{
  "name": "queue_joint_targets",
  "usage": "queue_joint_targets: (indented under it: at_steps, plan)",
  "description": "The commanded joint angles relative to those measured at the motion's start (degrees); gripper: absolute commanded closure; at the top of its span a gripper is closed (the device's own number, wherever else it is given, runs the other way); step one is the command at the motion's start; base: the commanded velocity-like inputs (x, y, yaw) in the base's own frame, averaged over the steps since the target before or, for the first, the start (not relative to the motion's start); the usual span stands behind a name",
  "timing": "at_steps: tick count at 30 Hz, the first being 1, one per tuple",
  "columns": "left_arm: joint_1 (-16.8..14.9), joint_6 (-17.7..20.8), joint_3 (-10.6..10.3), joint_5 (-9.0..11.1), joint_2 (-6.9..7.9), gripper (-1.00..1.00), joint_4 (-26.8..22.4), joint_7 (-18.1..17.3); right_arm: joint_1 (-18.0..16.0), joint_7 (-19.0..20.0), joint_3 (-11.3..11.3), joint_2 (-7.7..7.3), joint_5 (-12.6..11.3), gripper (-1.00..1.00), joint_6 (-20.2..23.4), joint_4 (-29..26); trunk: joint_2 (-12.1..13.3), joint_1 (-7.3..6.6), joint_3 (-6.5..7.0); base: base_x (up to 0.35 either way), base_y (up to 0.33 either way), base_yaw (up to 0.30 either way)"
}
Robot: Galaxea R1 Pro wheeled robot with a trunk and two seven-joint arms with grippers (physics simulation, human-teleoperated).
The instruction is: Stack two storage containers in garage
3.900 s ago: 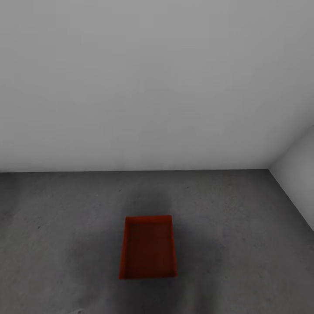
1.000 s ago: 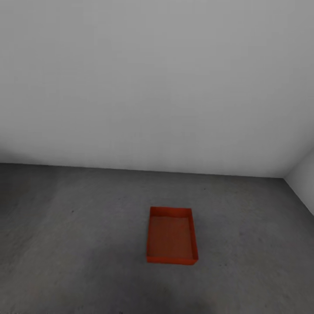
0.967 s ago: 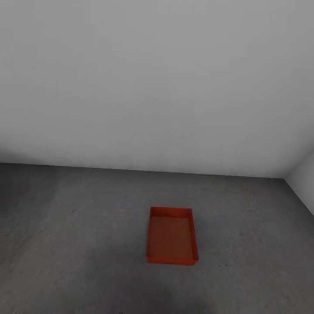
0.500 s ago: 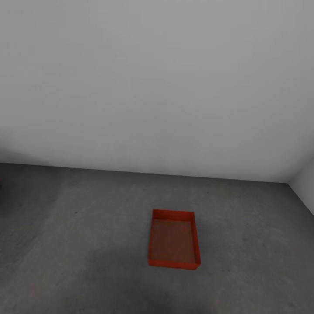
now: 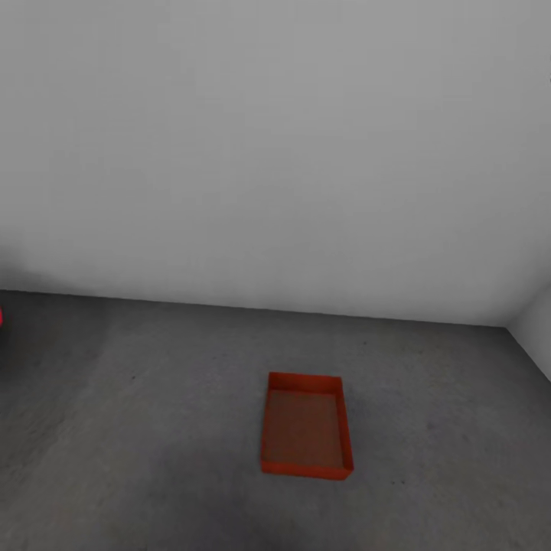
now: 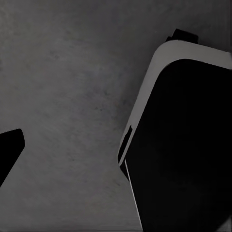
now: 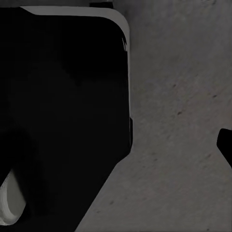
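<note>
Both my tools: wrist views give dark robot body over floor, one dark fingertip [image 6: 9,150] each; grip state indeterminate. Orange-red open-top rectangular container [image 5: 305,425] empty on dark grey concrete floor [image 5: 153,428] near white wall [image 5: 275,153]. View has panned since earlier; red sliver [image 5: 1,316] newly at edge. Second container yet to fetch.

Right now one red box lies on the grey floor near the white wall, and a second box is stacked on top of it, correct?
Not quite. The head view shows the red box on the grey floor near the white wall, but it is open and empty, with no second box stacked on it.
</note>
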Motion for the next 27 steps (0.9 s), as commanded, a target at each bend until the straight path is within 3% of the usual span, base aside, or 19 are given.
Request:
queue_joint_targets:
  at_steps: [1, 27]
  plan:
    - [0.1, 0.0, -0.5, 0.5, 0.0, -1.0, 0.0, 0.0, 0.0, 0.1, 0.5, 0.01, -0.5, -1.0, -0.4, 0.2, 0.0, 0.01, 0.04, 0.0, 0.0, 0.0]
    - [1.2, -0.9, -0.5, 0.6, -0.09, -1.0, 0.0, -0.4, 0.6, 0.6, 0.5, -0.01, -0.3, -1.0, -0.4, 0.2, 0.0, 0.01, 2.41, 0.0, 0.0, 0.0]
